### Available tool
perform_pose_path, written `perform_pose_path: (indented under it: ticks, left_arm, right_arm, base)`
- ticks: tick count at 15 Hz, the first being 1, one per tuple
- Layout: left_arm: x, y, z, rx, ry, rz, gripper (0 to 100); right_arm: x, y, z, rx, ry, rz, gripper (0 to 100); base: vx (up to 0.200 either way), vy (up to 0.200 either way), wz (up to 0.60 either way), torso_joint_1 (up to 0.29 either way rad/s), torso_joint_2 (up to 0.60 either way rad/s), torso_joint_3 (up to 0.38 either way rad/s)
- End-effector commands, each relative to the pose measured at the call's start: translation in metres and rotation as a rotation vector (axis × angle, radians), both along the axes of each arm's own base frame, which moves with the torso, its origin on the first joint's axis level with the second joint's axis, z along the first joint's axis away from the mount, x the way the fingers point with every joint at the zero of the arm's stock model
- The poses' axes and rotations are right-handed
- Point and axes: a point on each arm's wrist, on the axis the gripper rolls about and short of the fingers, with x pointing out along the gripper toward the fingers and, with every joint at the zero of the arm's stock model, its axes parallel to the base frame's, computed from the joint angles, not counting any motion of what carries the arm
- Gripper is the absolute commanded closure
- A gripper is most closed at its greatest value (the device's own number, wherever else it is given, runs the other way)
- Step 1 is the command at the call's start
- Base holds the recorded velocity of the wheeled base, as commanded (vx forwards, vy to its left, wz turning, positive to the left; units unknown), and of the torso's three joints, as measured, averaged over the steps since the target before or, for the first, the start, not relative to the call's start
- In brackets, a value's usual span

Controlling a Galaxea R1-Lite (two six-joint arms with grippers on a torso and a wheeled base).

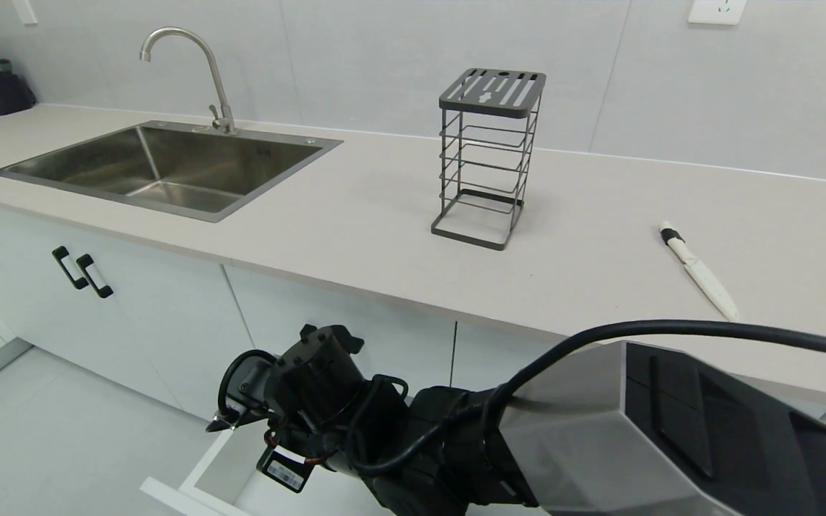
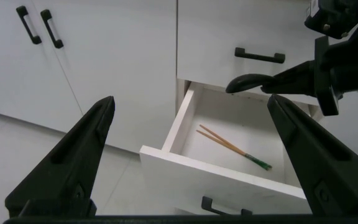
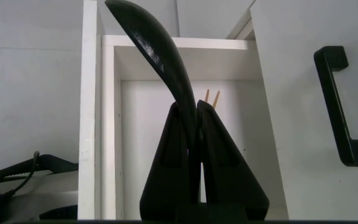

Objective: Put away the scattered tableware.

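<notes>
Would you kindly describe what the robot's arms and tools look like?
The right arm has a silver-grey shell, black panels, thick black cables and a small barcode label at the wrist. The left tool and right tool have black, tapering fingers.

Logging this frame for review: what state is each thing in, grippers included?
drawer: open.
spoon: clamped in right gripper, above drawer.
right gripper: shut on spoon.
left gripper: open, empty.
chopsticks: lying in drawer.
knife: lying flat on counter.
rack: upright, empty.
faucet: off.
</notes>
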Motion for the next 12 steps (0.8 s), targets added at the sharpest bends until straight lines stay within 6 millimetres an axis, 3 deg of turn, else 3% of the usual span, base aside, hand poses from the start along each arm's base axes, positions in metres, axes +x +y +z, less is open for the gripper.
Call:
perform_pose_path:
  ticks: [1, 12]
  left_arm:
    - [0.000, 0.000, 0.000, 0.000, 0.001, 0.000, 0]
    - [0.000, 0.000, 0.000, 0.000, 0.001, -0.001, 0]
  right_arm:
    - [0.003, -0.001, -0.004, -0.009, 0.003, -0.006, 100]
    - [0.013, -0.002, -0.019, -0.034, 0.003, -0.025, 100]
  base:
    - [0.000, 0.000, 0.00, -0.134, 0.25, 0.129]
    - [0.000, 0.000, 0.00, -0.170, 0.30, 0.135]
